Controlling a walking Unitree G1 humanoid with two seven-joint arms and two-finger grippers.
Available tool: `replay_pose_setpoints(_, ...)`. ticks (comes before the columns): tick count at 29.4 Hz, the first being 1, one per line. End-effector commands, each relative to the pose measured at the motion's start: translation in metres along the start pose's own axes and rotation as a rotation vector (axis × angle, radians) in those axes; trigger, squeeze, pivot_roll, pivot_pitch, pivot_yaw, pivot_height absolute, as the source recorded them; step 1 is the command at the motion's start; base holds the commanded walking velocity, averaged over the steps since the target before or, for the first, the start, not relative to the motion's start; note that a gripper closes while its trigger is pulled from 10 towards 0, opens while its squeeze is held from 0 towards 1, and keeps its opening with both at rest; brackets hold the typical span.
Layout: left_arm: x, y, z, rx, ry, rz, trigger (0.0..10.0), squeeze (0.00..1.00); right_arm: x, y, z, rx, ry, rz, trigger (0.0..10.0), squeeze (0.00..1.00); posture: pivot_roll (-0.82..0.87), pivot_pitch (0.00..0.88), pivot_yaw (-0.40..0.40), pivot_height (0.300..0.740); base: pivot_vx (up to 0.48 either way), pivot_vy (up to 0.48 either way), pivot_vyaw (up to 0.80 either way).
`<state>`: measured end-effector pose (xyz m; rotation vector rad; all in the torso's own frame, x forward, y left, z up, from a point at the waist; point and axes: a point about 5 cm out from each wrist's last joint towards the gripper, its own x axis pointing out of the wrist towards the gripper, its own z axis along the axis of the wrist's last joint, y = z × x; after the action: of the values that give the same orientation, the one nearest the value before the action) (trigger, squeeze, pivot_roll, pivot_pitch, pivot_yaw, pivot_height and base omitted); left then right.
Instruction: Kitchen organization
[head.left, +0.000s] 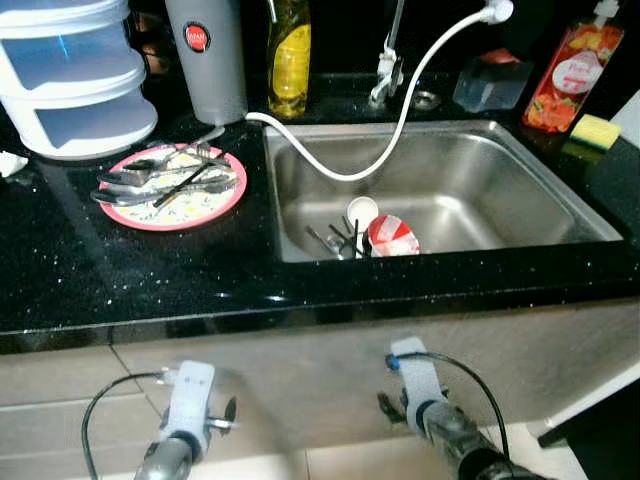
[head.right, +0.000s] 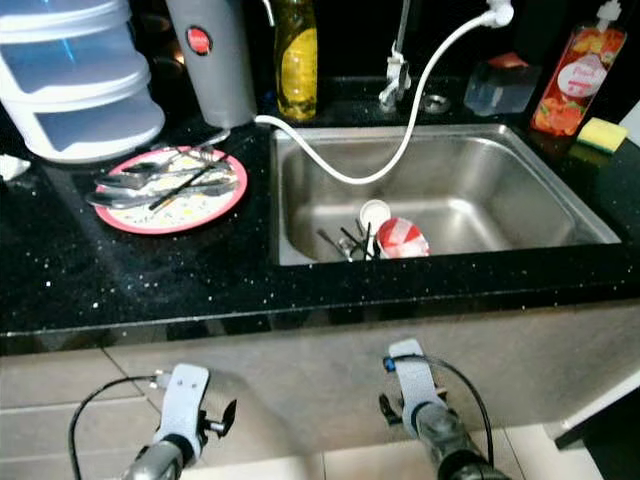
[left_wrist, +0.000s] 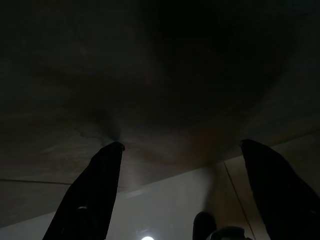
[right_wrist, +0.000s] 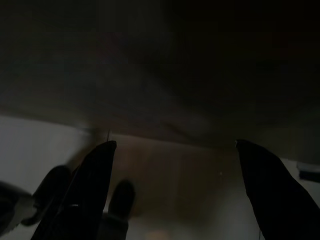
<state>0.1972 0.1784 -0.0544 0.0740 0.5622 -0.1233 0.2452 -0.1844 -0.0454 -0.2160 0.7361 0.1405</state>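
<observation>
1. Silver arms nearest, hanging low before the pale cabinet front (head.left: 300, 380), below the counter edge: left gripper (left_wrist: 180, 150) and right gripper (right_wrist: 175, 147), each with its two black fingers spread wide and holding nothing, seen in dim wrist views against the cabinet and light floor.
2. Black speckled countertop (head.left: 150, 280) next, running across left to right, its front edge standing between the grippers and everything on it.
3. Pink-rimmed plate (head.left: 215, 205) on the counter to the left, just beside the sink, piled with spoons and forks (head.left: 150, 185) and a dark utensil laid across.
4. Stainless sink (head.left: 560, 200) to the right of the plate, with a red-and-white cup (head.left: 393, 235) lying tipped near its front wall, a small white round piece (head.left: 362, 211) touching it, and dark cutlery (head.left: 335, 242) just to the left.
5. White hose (head.left: 400, 120) looping from the far right down into the basin and out over its far left rim.
6. Far left: stacked clear plastic containers (head.left: 75, 80); beside them a grey canister (head.left: 208, 60) with a red badge, then a yellow bottle (head.left: 289, 55).
7. Far right: faucet base (head.left: 385, 80), a clear box (head.left: 492, 85), a red pouch bottle (head.left: 573, 75), a yellow sponge (head.left: 596, 130).
</observation>
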Motion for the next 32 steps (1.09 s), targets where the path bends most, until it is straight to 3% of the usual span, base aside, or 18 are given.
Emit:
replay_pose_setpoints(1,-0.003,-0.001,-0.006,-0.014,0.017,-0.004,10.0,0.00,0.000,-0.004,0.001,0.000,0.001,-0.019,10.0,0.00,0.13,0.039,-0.024,0.740,0.000,0.000,0.00)
replay_pose_setpoints(13,-0.018,0.003,-0.024,-0.039,0.055,0.058,10.0,0.00,-0.002,-0.004,-0.006,-0.052,0.017,0.009,10.0,0.00,0.14,0.051,-0.046,0.740,0.000,0.000,0.00)
replay_pose_setpoints(32,-0.015,0.002,-0.023,-0.037,0.065,0.065,10.0,0.00,-0.002,-0.001,-0.006,-0.063,0.020,0.018,10.0,0.00,0.14,0.036,-0.046,0.740,0.000,0.000,0.00)
